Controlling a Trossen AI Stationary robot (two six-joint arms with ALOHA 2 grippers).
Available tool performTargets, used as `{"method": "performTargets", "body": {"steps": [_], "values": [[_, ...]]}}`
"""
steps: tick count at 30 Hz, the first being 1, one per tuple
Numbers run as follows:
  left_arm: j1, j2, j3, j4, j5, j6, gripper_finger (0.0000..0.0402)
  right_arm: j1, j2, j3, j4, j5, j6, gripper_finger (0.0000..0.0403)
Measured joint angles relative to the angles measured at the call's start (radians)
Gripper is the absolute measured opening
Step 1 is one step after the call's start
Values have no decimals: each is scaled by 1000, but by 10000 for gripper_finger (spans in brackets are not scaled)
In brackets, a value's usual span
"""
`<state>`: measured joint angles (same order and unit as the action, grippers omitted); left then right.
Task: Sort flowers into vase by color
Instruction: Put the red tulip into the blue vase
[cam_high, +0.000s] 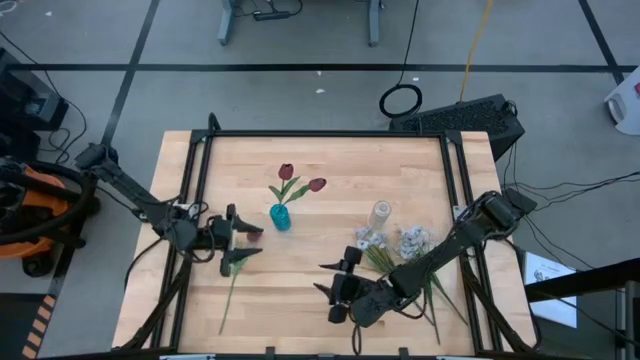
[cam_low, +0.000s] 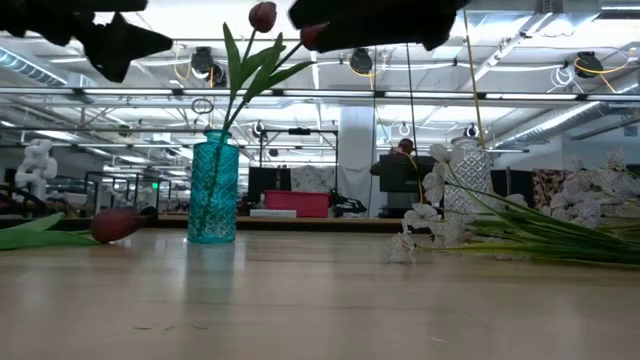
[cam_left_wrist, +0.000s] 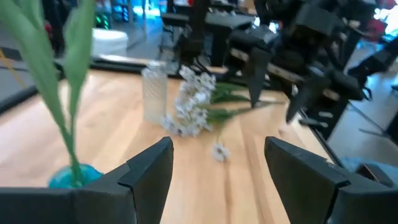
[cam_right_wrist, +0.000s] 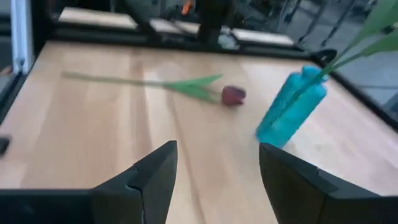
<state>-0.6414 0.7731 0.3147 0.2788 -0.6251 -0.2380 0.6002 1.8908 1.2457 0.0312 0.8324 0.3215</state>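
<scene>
The left gripper (cam_high: 232, 243) hangs over the left part of the table (cam_high: 320, 290) with its fingers spread and nothing between them, right above a red tulip (cam_high: 252, 234) lying flat, its green stem (cam_high: 230, 290) running toward the front edge. Just beside it stands the blue vase (cam_high: 281, 217), which already holds two red tulips (cam_high: 287, 172). The right gripper (cam_high: 340, 285) hovers over the front middle of the table, its fingers parted and empty too, a little away from the pile of white flower sprays (cam_high: 400, 245) lying by the clear vase (cam_high: 381, 214) (that vase looks empty). The step in hand seems to be fetching the last loose red tulip: the left gripper would have to drop onto the stem near the head, pinch it, lift, tip the stem downward and thread it into the blue vase's narrow neck beside the two stems already there.
</scene>
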Motion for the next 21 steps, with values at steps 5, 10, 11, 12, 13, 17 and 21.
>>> {"method": "performTargets", "body": {"steps": [5, 10, 11, 12, 13, 17, 21], "values": [[-44, 1, 63, -192, -1, -137, 258, 18, -67, 0, -166, -118, 58, 217], [-91, 7, 122, -349, 0, -290, 258, 36, -121, 0, -308, -126, 126, 217], [-101, 10, 134, -379, 3, -326, 258, 37, -130, 0, -337, -124, 138, 217], [-109, 13, 144, -408, 15, -363, 258, 37, -135, 0, -358, -124, 150, 217], [-117, 18, 153, -435, 33, -406, 258, 37, -136, 0, -366, -122, 160, 217], [-140, 53, 185, -525, 121, -590, 258, 37, -133, 0, -383, -96, 164, 217], [-150, 121, 212, -634, 233, -789, 258, 34, -123, 0, -380, -17, 163, 217]]}}
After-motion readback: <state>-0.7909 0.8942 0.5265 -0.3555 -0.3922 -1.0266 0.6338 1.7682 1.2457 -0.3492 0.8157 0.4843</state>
